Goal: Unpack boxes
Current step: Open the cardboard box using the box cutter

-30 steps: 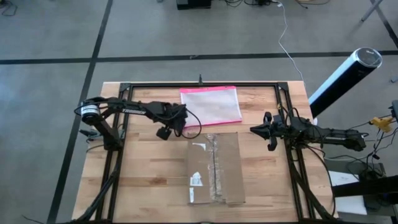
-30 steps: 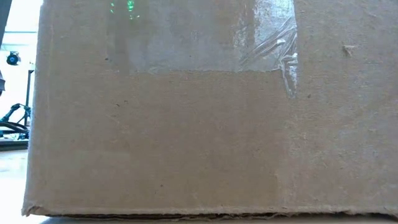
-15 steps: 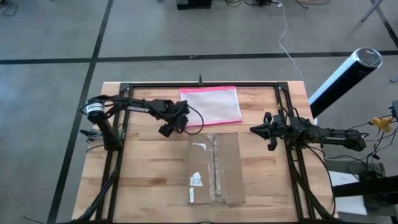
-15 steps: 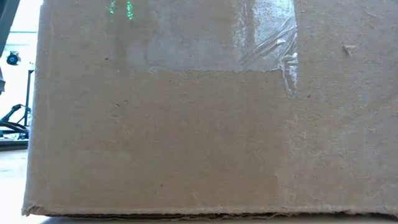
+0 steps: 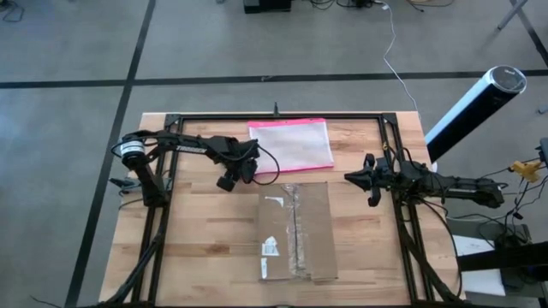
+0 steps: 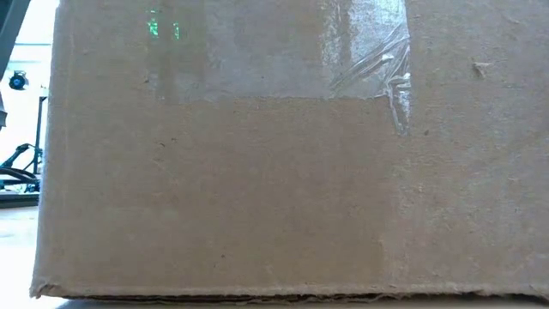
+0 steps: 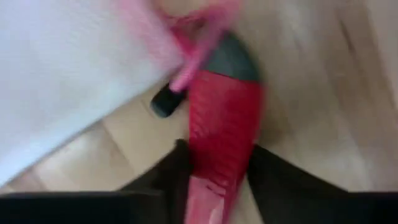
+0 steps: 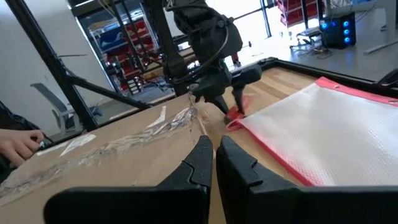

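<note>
Beside pouch (image 5: pixel 289 144), left gripper (image 7: pixel 217 168) clamps a red tool (image 7: pixel 222 124), presumably for the box (image 5: pixel 295 233) tape; right gripper (image 8: pixel 214 155) closed, idle.

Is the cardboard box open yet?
Shut: the cardboard box has its flaps flat, clear tape along the seam.

Wooden desk (image 5: pixel 205 248) with a black frame (image 5: pixel 274 115) along its edges. A translucent pouch (image 5: pixel 289 144) with a pink edge lies flat at the upper centre of the desk. A red tool (image 7: pixel 219 134) with a dark tip is held in the left gripper at the pouch's corner. A white and black cylinder (image 5: pixel 471 103) stands at the upper right of the frame. Grey floor (image 5: pixel 257 43) crossed by dark lines. A person's hand (image 8: pixel 18 144) shows at the left edge of the right wrist view.
</note>
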Available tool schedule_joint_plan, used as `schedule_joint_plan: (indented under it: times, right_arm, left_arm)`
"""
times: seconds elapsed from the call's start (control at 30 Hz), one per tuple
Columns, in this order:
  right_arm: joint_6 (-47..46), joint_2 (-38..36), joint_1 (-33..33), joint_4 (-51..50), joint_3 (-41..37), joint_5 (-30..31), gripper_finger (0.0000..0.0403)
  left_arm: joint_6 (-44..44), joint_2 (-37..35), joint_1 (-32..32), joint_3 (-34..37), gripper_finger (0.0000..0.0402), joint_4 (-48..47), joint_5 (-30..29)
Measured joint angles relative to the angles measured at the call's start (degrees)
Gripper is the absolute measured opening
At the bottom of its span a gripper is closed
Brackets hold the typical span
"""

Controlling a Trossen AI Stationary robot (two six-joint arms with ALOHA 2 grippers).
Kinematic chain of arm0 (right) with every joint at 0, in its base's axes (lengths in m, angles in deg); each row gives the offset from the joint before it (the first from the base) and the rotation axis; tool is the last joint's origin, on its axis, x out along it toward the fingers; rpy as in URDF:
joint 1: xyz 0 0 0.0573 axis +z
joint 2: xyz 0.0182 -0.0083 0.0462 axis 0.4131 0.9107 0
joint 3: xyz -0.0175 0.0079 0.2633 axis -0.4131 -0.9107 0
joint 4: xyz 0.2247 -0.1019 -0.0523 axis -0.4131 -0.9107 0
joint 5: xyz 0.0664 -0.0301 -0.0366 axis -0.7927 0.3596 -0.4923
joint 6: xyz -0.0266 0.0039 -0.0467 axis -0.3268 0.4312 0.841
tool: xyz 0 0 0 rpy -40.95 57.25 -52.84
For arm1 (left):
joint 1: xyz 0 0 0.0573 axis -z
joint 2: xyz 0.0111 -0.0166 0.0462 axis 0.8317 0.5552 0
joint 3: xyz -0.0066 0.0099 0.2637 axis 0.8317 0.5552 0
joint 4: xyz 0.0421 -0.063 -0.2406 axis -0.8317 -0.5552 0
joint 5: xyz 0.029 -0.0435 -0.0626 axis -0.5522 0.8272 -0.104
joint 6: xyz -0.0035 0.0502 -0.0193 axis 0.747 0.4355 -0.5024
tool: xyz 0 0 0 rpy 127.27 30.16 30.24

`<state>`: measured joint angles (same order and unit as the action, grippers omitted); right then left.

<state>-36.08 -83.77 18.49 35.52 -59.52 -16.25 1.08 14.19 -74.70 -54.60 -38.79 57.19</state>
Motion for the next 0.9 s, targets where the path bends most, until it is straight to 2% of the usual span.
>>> schedule_joint_plan:
  times: [0.07,0.1,0.43,0.7,0.9]
  right_arm:
    - [0.06,0.0,0.01,-0.06,0.0,0.01,0.0002]
    - [0.08,0.0,0.02,-0.04,0.0,0.01,0.0002]
    - [0.1,0.0,0.01,-0.04,0.0,-0.01,0.0002]
    - [0.1,0.02,0.0,0.01,0.0,0.47,0.0002]
    - [-0.53,0.02,-0.03,1.11,0.0,4.47,0.0002]
  left_arm:
    - [-0.06,0.0,-0.07,0.13,0.0049,0.11,0.5]
    - [-0.3,-0.01,-0.12,0.13,0.0038,0.24,0.56]
    - [-7.9,-3.7,0.61,0.53,0.004,0.3,-1.73]
    - [-14.78,-16.84,3.41,0.37,0.004,0.01,-2.7]
    - [-29.02,-27.81,5.69,0.33,0.004,9.07,-0.88]
